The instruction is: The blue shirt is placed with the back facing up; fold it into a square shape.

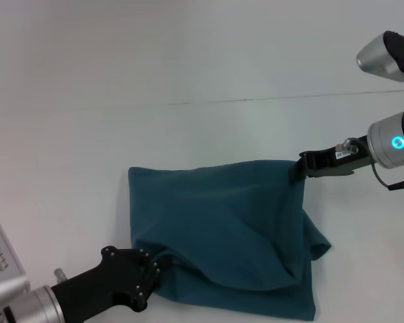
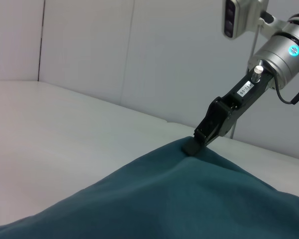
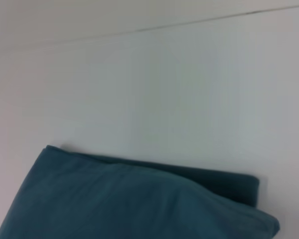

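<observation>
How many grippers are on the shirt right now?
2. The right gripper pinches the blue shirt at its far right corner; the left gripper is at the near left edge, fingers hidden under a fold.

The small white label [image 2: 244, 90] on the right arm is too small to read.

The right arm is reaching in from the right, its black end effector [image 1: 300, 165] pinching closed on a raised far corner of the dark teal-blue cotton shirt [image 1: 222, 222]. The left arm is lying low at the near left, its black end effector [image 1: 150, 268] tucked against the shirt's near edge.
</observation>
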Tool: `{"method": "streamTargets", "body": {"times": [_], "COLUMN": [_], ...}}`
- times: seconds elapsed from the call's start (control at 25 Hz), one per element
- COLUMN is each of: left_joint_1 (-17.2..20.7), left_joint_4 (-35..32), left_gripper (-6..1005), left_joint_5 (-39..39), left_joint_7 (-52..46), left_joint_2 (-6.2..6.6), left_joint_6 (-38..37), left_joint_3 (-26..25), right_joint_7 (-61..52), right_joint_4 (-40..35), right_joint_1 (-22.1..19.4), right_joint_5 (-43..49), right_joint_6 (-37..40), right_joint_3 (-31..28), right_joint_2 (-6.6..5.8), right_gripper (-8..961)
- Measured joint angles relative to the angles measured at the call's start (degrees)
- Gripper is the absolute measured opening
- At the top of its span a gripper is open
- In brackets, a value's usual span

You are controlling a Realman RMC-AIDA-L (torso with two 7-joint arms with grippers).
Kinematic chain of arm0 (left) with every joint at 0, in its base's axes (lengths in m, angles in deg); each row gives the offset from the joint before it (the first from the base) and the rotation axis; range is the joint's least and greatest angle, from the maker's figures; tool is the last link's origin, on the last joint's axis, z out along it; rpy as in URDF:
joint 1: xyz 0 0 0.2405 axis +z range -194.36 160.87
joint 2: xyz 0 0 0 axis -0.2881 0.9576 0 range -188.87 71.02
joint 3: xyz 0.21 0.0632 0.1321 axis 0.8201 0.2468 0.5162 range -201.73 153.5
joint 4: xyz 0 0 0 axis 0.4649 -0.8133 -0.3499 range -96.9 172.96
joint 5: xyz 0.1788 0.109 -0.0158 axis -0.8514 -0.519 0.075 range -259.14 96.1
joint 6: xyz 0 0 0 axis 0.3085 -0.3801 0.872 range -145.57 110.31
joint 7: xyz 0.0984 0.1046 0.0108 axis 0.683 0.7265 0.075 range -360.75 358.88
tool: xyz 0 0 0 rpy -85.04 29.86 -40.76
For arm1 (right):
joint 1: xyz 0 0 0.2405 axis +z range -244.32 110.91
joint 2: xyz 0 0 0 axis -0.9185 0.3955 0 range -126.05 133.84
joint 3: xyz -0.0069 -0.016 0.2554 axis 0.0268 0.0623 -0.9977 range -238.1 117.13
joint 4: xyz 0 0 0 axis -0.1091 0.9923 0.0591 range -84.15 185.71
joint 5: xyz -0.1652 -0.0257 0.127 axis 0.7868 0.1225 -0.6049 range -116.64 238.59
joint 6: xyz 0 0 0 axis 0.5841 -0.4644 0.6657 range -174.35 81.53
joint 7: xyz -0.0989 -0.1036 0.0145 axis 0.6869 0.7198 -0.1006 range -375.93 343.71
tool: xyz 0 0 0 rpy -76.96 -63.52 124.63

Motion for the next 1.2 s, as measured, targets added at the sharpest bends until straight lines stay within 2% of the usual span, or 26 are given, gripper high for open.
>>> {"method": "streamTargets", "body": {"times": [0.44,0.76,1.2], "left_joint_1": [0.30,0.54,1.78], "left_joint_4": [0.07,2.56,3.82], "left_gripper": [31,31,31], "left_joint_5": [0.51,0.18,-0.06], "left_joint_7": [0.09,2.89,4.68], "left_joint_2": [0.00,0.18,0.05], "left_joint_6": [-1.42,-7.75,-8.27], "left_joint_3": [-0.32,-6.02,-7.25], "right_joint_7": [0.49,0.48,0.45], "right_joint_4": [1.08,1.59,2.23], "right_joint_1": [-0.11,-0.29,-0.73], "right_joint_5": [0.32,0.37,0.36], "right_joint_6": [-1.41,-1.75,-2.65], "right_joint_3": [-1.78,-1.82,-1.82], "right_joint_2": [-0.11,-0.60,-0.64], "right_gripper": [13,13,13]}}
